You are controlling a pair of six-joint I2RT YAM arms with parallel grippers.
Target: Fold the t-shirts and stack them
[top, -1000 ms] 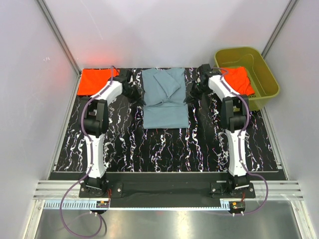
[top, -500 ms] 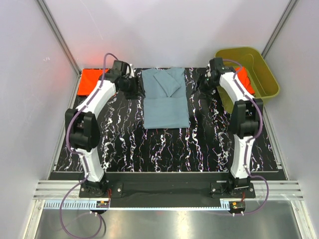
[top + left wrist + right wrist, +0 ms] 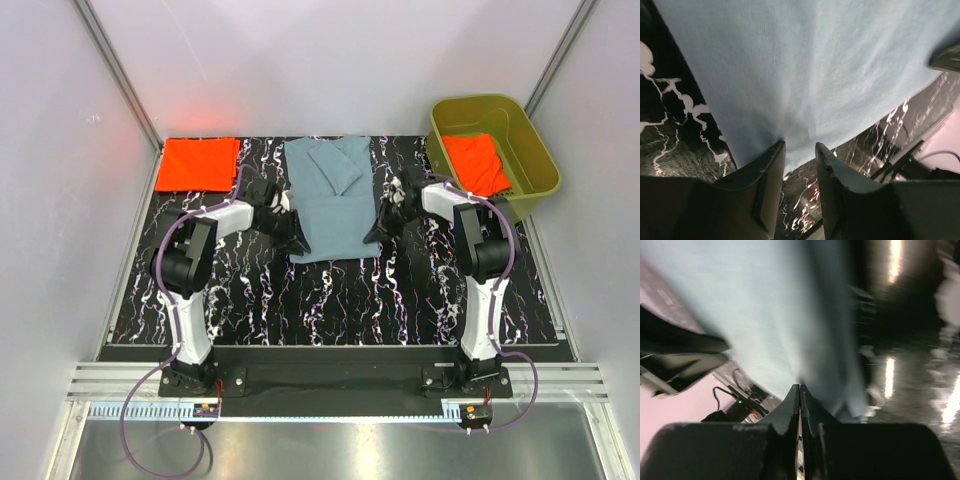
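Standing by the counter [image 3: 330,300], I see the blue-grey t-shirt [image 3: 333,215] lying flat in the middle, its sleeves already turned in over the chest and its hem folded up over the body, with the fold towards the arms. Both arms reach low to its two near corners, one on each side. The hem has already been carried up towards the collar, and the hands are now at the near folded edge.

The left fingers [image 3: 767,185] stand a little apart, with the corner of the fold dipping into the gap between them. They straddle the edge, but I would not call it pinched. The right fingers [image 3: 787,415] are pressed together right at the cloth's edge, and the fabric draws to a point there, so they seem to have hold of it.

A folded orange-red t-shirt [image 3: 198,163] sits at the far left corner, presumably the base of the stack, kept out of the working area. A second orange-red t-shirt [image 3: 476,163] lies crumpled in the olive tub [image 3: 490,115] at far right, awaiting its turn.
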